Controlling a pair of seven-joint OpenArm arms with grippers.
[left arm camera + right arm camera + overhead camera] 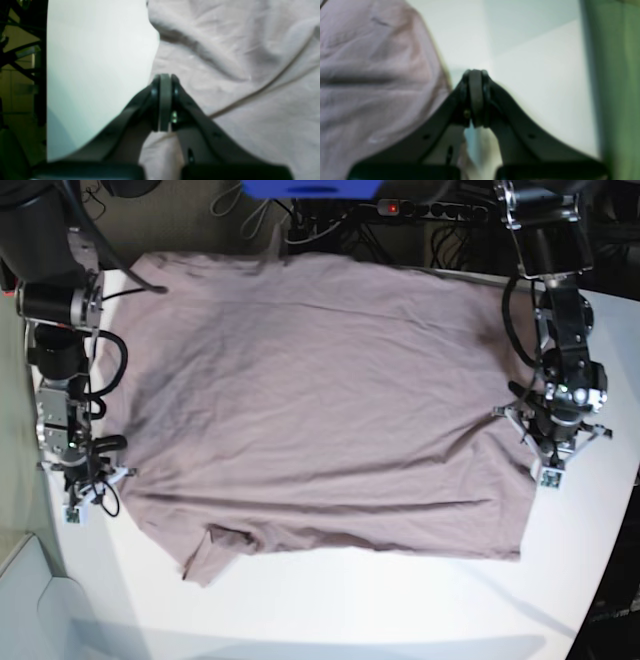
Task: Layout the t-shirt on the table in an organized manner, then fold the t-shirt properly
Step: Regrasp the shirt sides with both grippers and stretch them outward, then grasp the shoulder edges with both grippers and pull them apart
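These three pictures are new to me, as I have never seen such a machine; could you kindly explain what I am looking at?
It is a robot with two arms working at a white table. The base picture looks down from above: a pinkish-brown t-shirt lies spread out there, with some wrinkles. The other two pictures come from small cameras on the arms' wrists, looking along the pincers. The left gripper, on the right side of the overhead picture, is shut and sits at the shirt's edge. The right gripper is also shut, over bare table beside the cloth. Neither pinches any cloth.
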